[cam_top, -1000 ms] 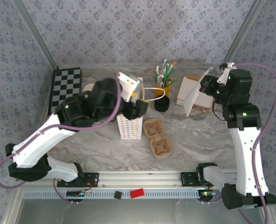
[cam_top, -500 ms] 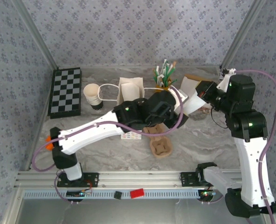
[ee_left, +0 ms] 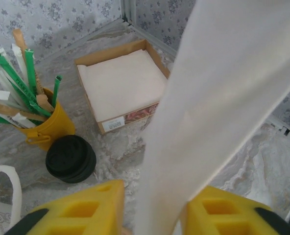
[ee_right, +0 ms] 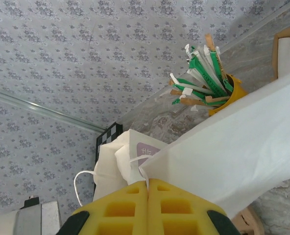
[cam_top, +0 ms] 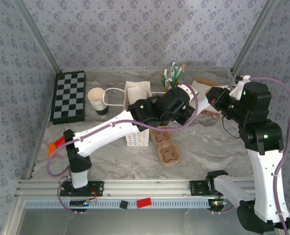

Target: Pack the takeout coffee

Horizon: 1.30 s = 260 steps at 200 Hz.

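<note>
The takeout coffee, a dark cup under a round black lid, stands on the marble beside the yellow holder in the left wrist view. A white paper sheet hangs upright above the table. My right gripper is shut on its corner, and the sheet stretches toward the left gripper. In the top view that gripper is at the right back. My left gripper straddles the sheet's lower edge. Its right finger touches the paper, and a thin gap shows at the left finger. In the top view the left gripper reaches across to the sheet.
A yellow holder of stirrers and an open napkin box stand behind the coffee. The white paper bag stands mid-table, with pulp cup carriers in front. A cup stack and a checkerboard lie at the left.
My left arm swung from the paper bag across to the right and its jaws narrowed around the sheet. The right gripper kept hold of the sheet and shifted slightly.
</note>
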Tool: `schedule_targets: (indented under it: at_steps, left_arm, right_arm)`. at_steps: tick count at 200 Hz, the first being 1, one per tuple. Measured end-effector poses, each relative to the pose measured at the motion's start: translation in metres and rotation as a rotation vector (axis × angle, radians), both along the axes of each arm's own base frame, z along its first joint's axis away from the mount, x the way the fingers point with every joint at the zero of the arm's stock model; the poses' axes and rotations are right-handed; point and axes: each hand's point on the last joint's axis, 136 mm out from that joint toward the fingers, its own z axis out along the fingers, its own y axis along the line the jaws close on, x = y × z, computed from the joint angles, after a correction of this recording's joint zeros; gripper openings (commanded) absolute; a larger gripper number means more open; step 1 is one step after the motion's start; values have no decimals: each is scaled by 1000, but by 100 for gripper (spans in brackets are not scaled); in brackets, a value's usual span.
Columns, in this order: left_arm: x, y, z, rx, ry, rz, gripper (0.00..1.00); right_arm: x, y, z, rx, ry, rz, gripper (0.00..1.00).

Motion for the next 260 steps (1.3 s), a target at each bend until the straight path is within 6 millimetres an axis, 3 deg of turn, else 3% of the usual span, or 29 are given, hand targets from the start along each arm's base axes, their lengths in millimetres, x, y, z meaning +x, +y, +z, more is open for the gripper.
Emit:
schedule_targets:
  at_steps: [27, 51, 68, 101, 129, 163, 190, 220, 260]
  left_arm:
    - [0, 0, 0, 14, -14, -9, 0]
    - [0, 0, 0, 29, -33, -25, 0]
    - [0, 2, 1, 46, -49, -38, 0]
    - [-1, 10, 12, 81, -87, -55, 0]
    - [-1, 29, 31, 118, -142, -49, 0]
    - [-2, 69, 69, 130, -203, -45, 0]
    - [-5, 102, 103, 105, -248, -40, 0]
    - [-17, 124, 126, 78, -284, -84, 0]
    - [-33, 133, 136, 49, -287, -161, 0]
  right_arm:
    - [0, 1, 0, 2, 0, 3, 0]
    - [-1, 1, 1, 3, -1, 9, 0]
    - [-3, 3, 1, 2, -5, 20, 18]
    - [-14, 4, 7, -27, -35, 56, 35]
    - [-32, 7, 25, -59, -111, 108, 47]
    - [-62, 17, 46, -114, -232, 213, 57]
    - [-82, 33, 55, -129, -319, 342, 58]
    - [-75, 54, 42, -130, -345, 489, 58]
    - [-69, 87, 21, -194, -439, 681, 67]
